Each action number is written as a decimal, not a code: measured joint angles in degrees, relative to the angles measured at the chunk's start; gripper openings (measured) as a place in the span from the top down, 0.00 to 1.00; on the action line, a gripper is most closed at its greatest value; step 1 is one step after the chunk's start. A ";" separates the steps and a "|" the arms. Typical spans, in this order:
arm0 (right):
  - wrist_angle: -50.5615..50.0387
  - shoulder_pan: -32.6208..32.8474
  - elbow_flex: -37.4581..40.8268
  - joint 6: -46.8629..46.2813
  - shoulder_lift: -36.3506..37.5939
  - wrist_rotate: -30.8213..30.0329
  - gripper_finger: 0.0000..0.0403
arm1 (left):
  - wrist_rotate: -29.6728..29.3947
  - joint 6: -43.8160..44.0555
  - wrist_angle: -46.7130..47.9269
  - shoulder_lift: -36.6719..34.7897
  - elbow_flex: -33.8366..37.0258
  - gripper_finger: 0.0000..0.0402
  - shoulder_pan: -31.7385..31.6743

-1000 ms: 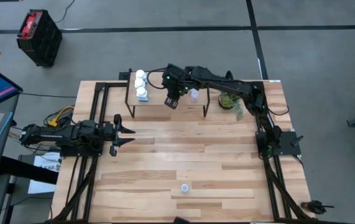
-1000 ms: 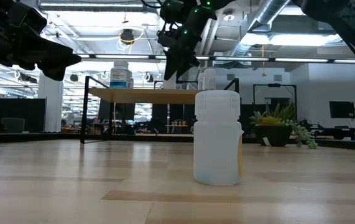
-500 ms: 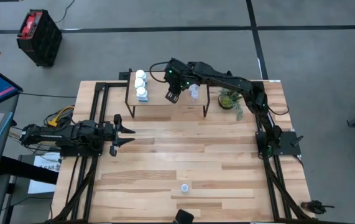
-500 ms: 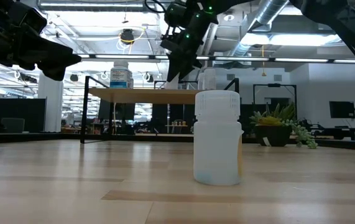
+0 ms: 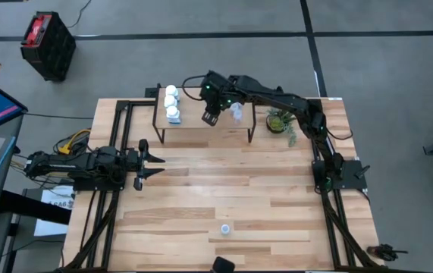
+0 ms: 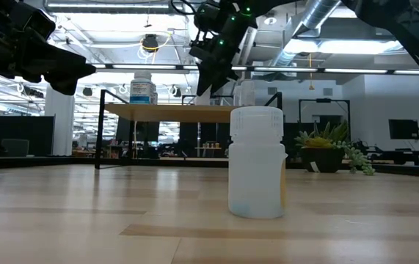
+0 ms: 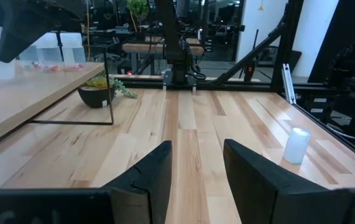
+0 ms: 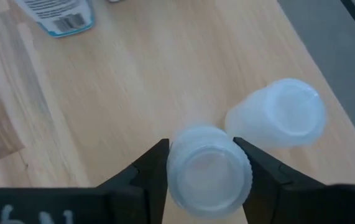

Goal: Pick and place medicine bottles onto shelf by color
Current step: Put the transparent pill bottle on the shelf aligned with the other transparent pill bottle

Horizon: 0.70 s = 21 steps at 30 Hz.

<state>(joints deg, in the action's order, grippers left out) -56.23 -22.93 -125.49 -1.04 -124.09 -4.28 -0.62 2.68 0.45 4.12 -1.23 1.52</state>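
The shelf [image 5: 193, 123] stands at the table's far side. Three white medicine bottles [image 5: 171, 102] stand in a row on its left end. A translucent bottle [image 5: 236, 114] stands toward its right. My right gripper [image 5: 209, 118] hangs over the shelf's middle, shut on another translucent bottle [image 8: 208, 171], with its neighbour [image 8: 283, 121] close by. One more translucent bottle [image 5: 224, 227] stands on the table near the front edge. My left gripper [image 5: 155, 164] waits at the table's left, open, holding nothing. My right gripper pinches the translucent bottle by its round sides [image 8: 178, 171], one finger on each side. The fingers slant down onto it from above, and the cap faces up toward the wrist. Whether its base stands on the shelf top, I cannot tell.
A small green potted plant [image 5: 279, 121] stands on the table just right of the shelf. Black frame rails run along the table's left and right sides. The lone bottle [image 6: 256, 163] stands upright close to the low camera.
My right gripper has shifted a little toward the table's far edge above the shelf, then kept still.
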 joint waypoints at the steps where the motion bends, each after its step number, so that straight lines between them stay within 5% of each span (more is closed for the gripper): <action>1: 0.04 0.15 0.00 0.00 0.00 0.09 0.56 | -0.01 0.00 0.01 0.00 0.00 0.67 0.00; 21: 0.06 0.67 0.00 -0.02 0.00 0.19 0.46 | 0.00 0.00 0.00 0.00 0.00 0.67 0.00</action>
<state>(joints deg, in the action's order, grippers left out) -56.17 -22.26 -125.49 -1.05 -124.09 -4.10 -0.62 2.68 0.45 4.12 -1.23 1.52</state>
